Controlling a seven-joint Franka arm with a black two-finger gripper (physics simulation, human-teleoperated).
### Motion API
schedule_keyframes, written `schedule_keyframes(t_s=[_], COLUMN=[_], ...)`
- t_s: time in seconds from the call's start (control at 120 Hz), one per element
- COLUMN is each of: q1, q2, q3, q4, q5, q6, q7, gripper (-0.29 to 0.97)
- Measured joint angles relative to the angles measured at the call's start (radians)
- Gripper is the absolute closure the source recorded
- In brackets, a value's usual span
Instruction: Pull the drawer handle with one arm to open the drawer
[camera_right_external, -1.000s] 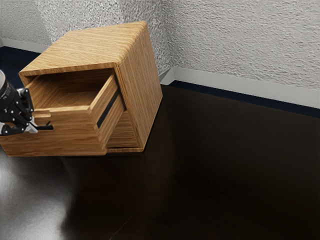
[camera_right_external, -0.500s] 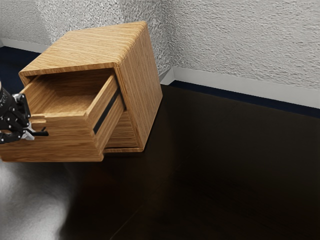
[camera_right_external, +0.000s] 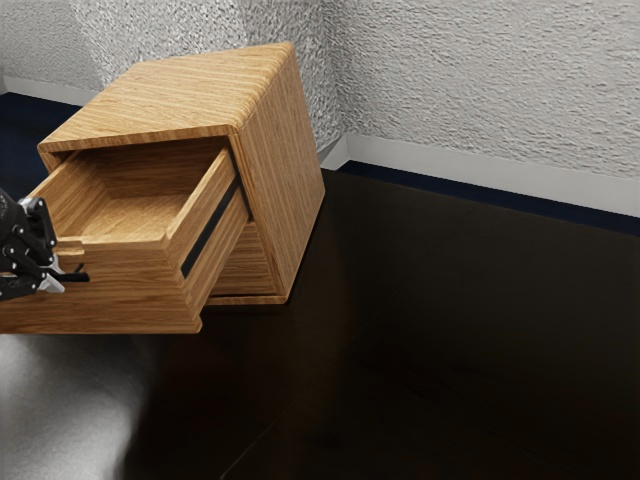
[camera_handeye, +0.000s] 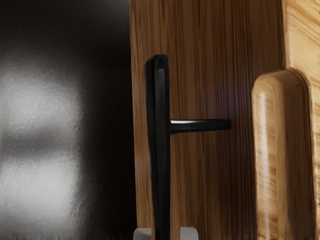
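drawer: light wood-grain drawer (camera_right_external: 110, 300) stands drawn well out of the boxy wood-grain cabinet (camera_right_external: 270, 150), at 9 o'clock in the exterior view | handle: slim black bar handle (camera_right_external: 76, 277) (camera_handeye: 157, 150) on the drawer front | gripper: black two-finger gripper (camera_right_external: 48, 272) narrow, pale pads (camera_handeye: 142, 233) against both sides of the handle, clamping it | support: glossy black floor (camera_right_external: 450, 350) under the cabinet

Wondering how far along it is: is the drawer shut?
No, the drawer stands well out of the cabinet, its wooden inside showing.
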Motion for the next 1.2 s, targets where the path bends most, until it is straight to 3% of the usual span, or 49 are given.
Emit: schedule_keyframes(t_s=[0.508, 0.675, 0.842, 0.917, 1.058, 1.2], q1=[0.003, 0.002, 0.002, 0.007, 0.021, 0.021], q2=[-0.019, -0.029, -0.062, -0.02, 0.271, 0.395], q3=[-0.007, -0.007, -0.008, -0.004, 0.002, 0.001], q4=[0.004, 0.004, 0.011, 0.142, 0.563, 0.687], q5=[-0.001, -0.001, -0.001, -0.001, 0.003, 0.006], q6=[-0.007, -0.007, -0.024, -0.089, -0.301, -0.421], q7=[0.001, 0.004, 0.003, 0.003, 0.003, 0.003], gripper=[0.78, 0.68, 0.5, 0.36, 0.18, 0.09])
